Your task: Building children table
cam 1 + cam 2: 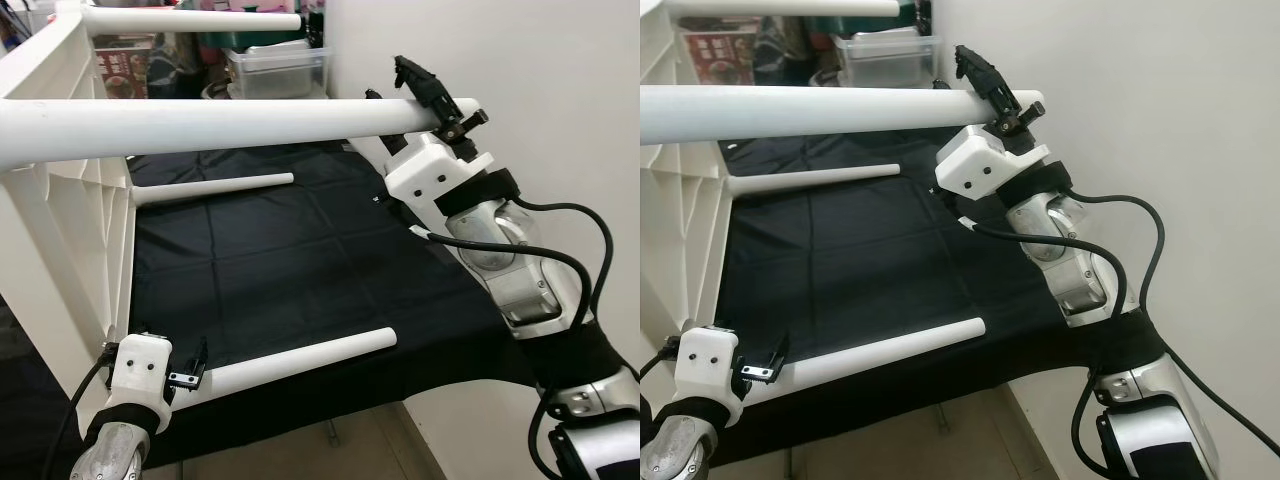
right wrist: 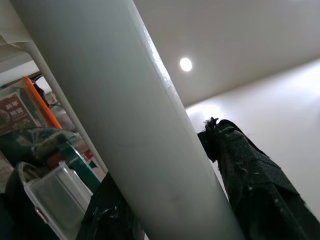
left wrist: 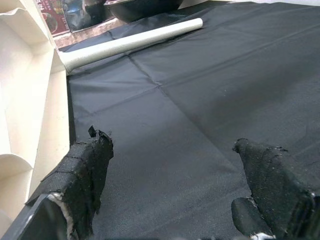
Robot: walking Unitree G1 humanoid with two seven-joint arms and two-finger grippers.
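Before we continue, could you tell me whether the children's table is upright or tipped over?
Tipped: the white table lies on its side, legs horizontal above the black cloth.

You're in a home's cluttered corner — a storage nook.
You see a clear plastic storage bin (image 1: 277, 68) and printed boxes (image 1: 122, 66) stacked by plain white walls (image 1: 560, 90) — household clutter.

Open black cloth (image 1: 290, 270) between horizontal table legs (image 1: 300, 365).

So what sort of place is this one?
Probably a spare or storage corner indoors: a white table lies on its side on a black cloth, with a plastic bin and clutter by the wall.
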